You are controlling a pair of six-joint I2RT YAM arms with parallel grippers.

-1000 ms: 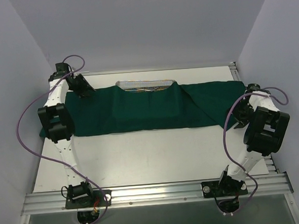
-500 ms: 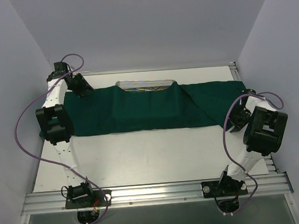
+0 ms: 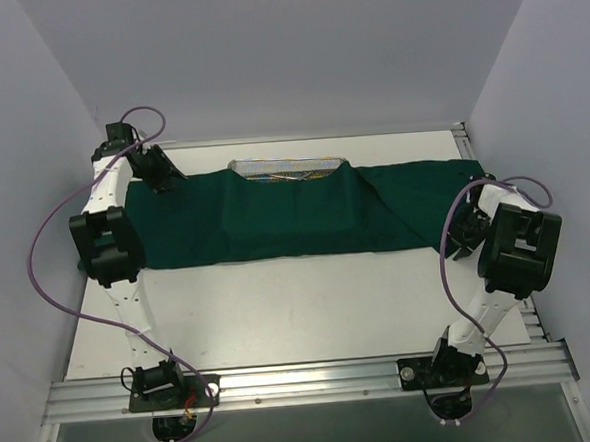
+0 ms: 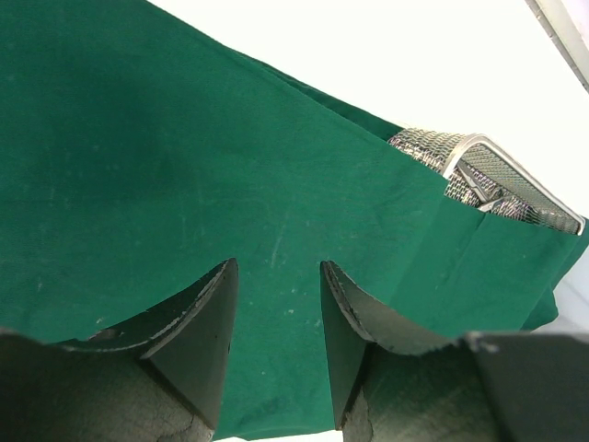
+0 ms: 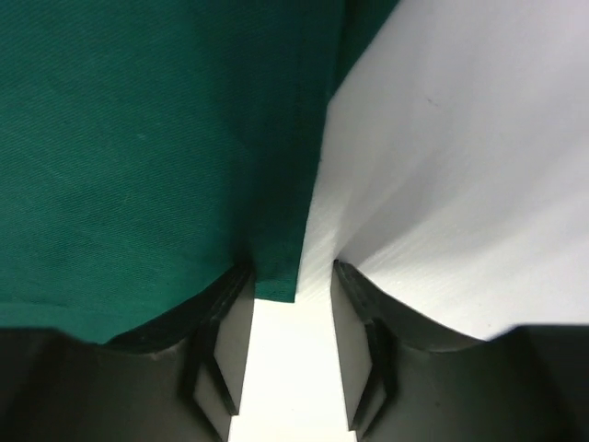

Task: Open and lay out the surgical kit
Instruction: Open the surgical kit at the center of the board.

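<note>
Green cloth, the drape of the surgical kit, is laid out as a long dark band across the far half of the white surface. It is mostly flat, with a diagonal fold right of centre. At its far edge the drape is drawn back, and the silver wire-mesh tray is exposed there. The tray's contents are too small to be made out.

The left end effector is held over the drape's far left corner. Its fingers are spread, and only flat cloth is seen in the gap. The right end effector is placed at the drape's near right edge. Its jaws are parted, with the hem lying between them against one finger.
</note>
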